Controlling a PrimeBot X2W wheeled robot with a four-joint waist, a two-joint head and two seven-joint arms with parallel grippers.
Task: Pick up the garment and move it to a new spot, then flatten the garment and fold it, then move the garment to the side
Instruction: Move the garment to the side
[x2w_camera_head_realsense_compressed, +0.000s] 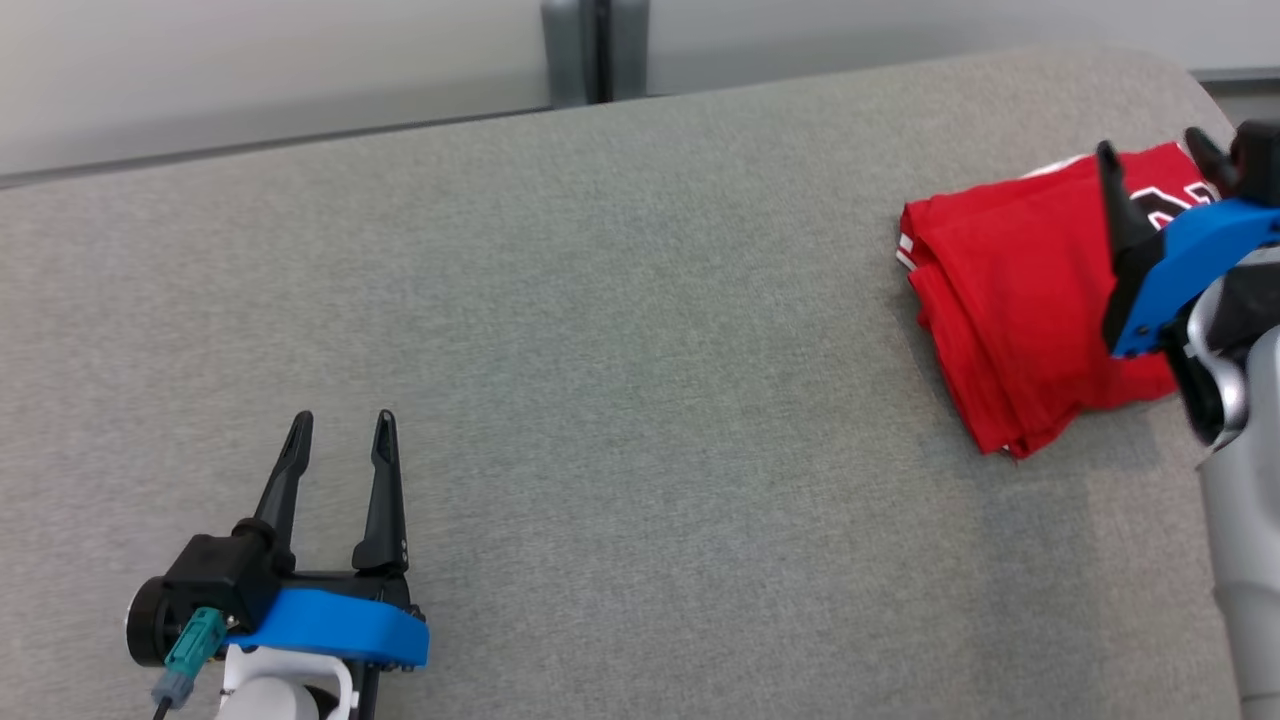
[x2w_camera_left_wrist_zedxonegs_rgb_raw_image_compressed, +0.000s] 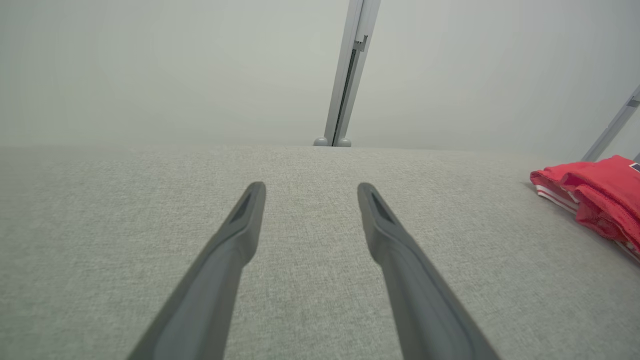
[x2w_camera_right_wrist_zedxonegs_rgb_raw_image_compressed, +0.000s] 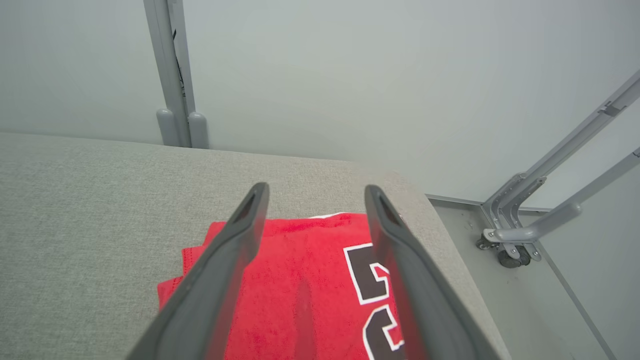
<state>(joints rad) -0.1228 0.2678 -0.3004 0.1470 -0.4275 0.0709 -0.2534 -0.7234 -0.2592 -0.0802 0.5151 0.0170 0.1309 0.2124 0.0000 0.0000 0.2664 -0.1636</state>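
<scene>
The right gripper (x2w_camera_head_realsense_compressed: 1150, 148) is seen with its two dark fingers spread wide, and nothing is pinched between them. In its own wrist view the right gripper (x2w_camera_right_wrist_zedxonegs_rgb_raw_image_compressed: 316, 187) is held over the red jersey (x2w_camera_right_wrist_zedxonegs_rgb_raw_image_compressed: 305, 280), so that the cloth is seen in the gap between the fingers and under both. The fingers do not touch the cloth.

The red jersey (x2w_camera_head_realsense_compressed: 1010, 300) is folded into a compact, roughly rectangular bundle of several layers. Black numerals (x2w_camera_right_wrist_zedxonegs_rgb_raw_image_compressed: 361, 282) outlined in white are printed on the top layer, beside the finger on the right of that view, and are partly covered by it. White striped trim (x2w_camera_left_wrist_zedxonegs_rgb_raw_image_compressed: 552, 196) is shown along the layered edge that is turned away from this gripper, towards the other arm.

The bundle is laid on a grey fabric surface (x2w_camera_head_realsense_compressed: 600, 300), close to its rounded far corner. Beyond the fingertips a grey upright post (x2w_camera_right_wrist_zedxonegs_rgb_raw_image_compressed: 172, 100) is set against a pale wall. Off the corner a metal frame on castors (x2w_camera_right_wrist_zedxonegs_rgb_raw_image_compressed: 510, 240) is seen on the floor.

The left gripper (x2w_camera_head_realsense_compressed: 343, 418) is likewise spread and empty, and is held over bare fabric, well apart from the jersey. From the left gripper (x2w_camera_left_wrist_zedxonegs_rgb_raw_image_compressed: 311, 186) the red jersey (x2w_camera_left_wrist_zedxonegs_rgb_raw_image_compressed: 600, 195) is seen far off to the right side, with its stacked folds and striped edge turned towards it.
</scene>
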